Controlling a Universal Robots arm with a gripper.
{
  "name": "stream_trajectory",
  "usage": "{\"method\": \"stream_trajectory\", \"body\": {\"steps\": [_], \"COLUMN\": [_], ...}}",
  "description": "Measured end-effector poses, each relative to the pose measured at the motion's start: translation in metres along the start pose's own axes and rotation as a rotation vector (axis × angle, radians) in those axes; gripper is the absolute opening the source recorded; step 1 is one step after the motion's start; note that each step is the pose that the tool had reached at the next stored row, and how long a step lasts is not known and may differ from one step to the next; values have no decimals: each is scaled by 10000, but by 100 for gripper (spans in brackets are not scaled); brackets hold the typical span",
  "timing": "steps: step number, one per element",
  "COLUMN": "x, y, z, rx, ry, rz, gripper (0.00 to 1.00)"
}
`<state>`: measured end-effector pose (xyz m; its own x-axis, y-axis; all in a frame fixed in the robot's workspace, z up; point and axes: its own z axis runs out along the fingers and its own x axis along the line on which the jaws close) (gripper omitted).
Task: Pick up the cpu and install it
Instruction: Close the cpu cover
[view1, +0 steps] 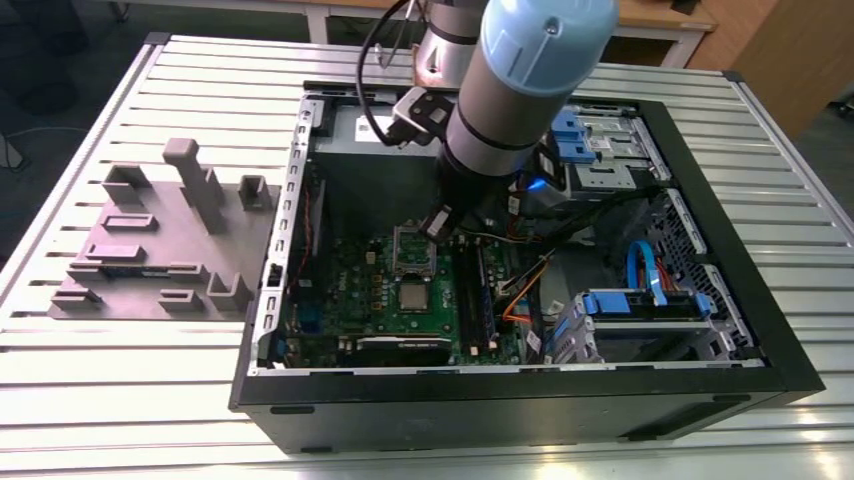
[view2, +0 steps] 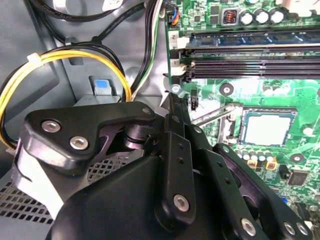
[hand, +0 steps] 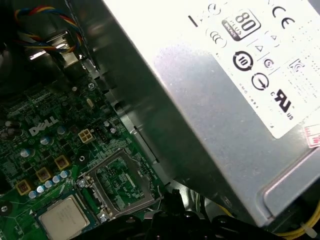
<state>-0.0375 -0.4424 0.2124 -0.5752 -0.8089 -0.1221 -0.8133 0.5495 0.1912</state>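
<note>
Silver-grey and flat, the cpu (view1: 415, 296) lies on the motherboard (view1: 340, 290) in the exterior view, just nearer than the socket frame (view1: 414, 255). The gripper (view1: 438, 228) hangs over the frame's far end. In the second wrist view its fingers are pinched narrow and hold nothing. In the first wrist view the frame (hand: 117, 182) stands swung open beside the cpu (hand: 62, 217), probably to leave the chip's seat uncovered.
</note>
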Motion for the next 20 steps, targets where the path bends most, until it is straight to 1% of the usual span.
{"method": "stream_trajectory", "body": {"steps": [3,6,7,10,12,17,20], "x": [-6,-9,-10,-9,-9,-8,-6], "y": [9,16,18,23,27,42,51], "z": [-31,-57,-65,-77,-90,-123,-138], "rx": [27,65,90,198,242,314,326], "ry": [35,89,124,277,340,443,458], "rz": [4,10,14,31,37,49,50], "gripper": [10,10,10,10,10,10,10]}}
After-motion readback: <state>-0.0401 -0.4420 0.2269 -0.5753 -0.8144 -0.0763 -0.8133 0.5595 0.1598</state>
